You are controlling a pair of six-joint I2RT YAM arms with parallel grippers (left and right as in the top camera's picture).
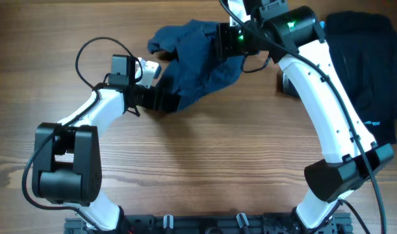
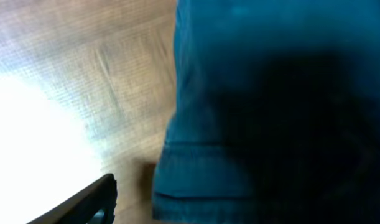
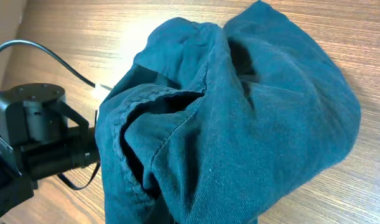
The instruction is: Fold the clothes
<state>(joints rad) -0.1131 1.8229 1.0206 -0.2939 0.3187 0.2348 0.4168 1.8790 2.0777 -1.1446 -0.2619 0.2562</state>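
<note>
Wood table (image 1: 204, 149), navy shorts (image 1: 198, 62) (right hand (image 1: 219, 44) gripping)

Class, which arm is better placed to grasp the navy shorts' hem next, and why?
Left. The left gripper lies at the navy shorts' near hem, with the finger that shows off the cloth. The right gripper is shut on their far edge.

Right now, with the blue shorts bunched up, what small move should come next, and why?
Probably ease the left gripper onto the near hem and close. The navy shorts hang crumpled, the right gripper is shut on their far side, and the left finger stands beside the hem, so a second hold would let them be pulled flat.
</note>
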